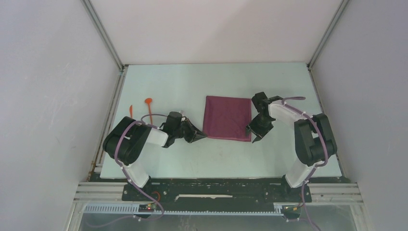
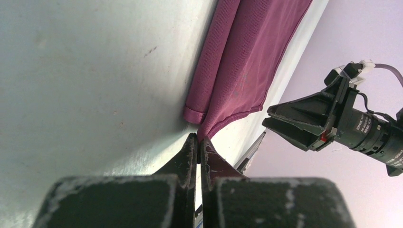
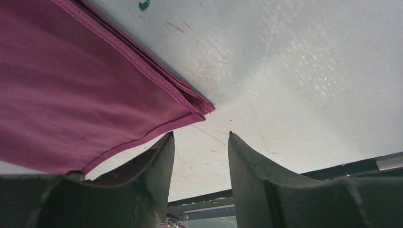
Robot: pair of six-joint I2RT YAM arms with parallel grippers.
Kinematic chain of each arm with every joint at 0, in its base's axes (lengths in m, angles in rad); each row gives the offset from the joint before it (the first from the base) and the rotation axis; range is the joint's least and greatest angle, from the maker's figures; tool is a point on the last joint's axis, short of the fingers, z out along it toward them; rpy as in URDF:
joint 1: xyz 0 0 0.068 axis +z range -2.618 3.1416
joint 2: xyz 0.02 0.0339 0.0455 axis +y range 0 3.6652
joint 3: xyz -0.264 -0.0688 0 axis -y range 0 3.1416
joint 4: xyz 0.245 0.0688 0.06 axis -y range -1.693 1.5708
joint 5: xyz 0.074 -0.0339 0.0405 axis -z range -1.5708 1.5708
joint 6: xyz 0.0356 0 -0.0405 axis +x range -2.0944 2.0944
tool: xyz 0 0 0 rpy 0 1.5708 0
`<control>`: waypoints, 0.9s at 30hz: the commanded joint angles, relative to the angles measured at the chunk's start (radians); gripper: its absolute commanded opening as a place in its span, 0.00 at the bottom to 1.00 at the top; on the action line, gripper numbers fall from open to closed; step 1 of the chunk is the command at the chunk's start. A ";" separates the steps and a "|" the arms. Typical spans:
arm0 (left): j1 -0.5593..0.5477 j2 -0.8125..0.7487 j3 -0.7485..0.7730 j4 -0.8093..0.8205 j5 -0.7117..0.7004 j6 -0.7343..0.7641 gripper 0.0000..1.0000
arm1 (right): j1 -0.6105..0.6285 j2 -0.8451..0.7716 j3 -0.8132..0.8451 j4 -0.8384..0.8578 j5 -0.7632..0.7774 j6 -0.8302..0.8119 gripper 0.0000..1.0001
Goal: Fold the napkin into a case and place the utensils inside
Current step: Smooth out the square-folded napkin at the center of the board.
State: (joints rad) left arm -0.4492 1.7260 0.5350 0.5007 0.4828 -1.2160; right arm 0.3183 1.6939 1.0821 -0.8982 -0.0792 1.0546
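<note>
The maroon napkin lies folded into a layered rectangle in the middle of the table. My left gripper is at its near left corner. In the left wrist view its jaws are shut, with the tip of the napkin's upper layer pinched between them and drawn up off the lower fold. My right gripper is at the near right corner and stands open. Nothing is between its fingers, and the napkin's corner lies just ahead of them. Two orange utensils lie at the far left.
White enclosure walls stand on three sides, with aluminium posts at the back corners. A black rail runs along the table's near edge by the arm bases. The right gripper also shows in the left wrist view, beyond the napkin.
</note>
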 commanded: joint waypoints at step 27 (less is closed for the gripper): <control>0.004 0.000 -0.024 0.052 0.019 -0.016 0.00 | 0.014 0.111 -0.093 0.261 0.090 -0.016 0.16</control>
State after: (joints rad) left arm -0.4492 1.7260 0.5171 0.5152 0.4839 -1.2308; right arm 0.3233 1.7554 1.0336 -0.7761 -0.0753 1.0485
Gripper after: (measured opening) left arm 0.010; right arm 0.229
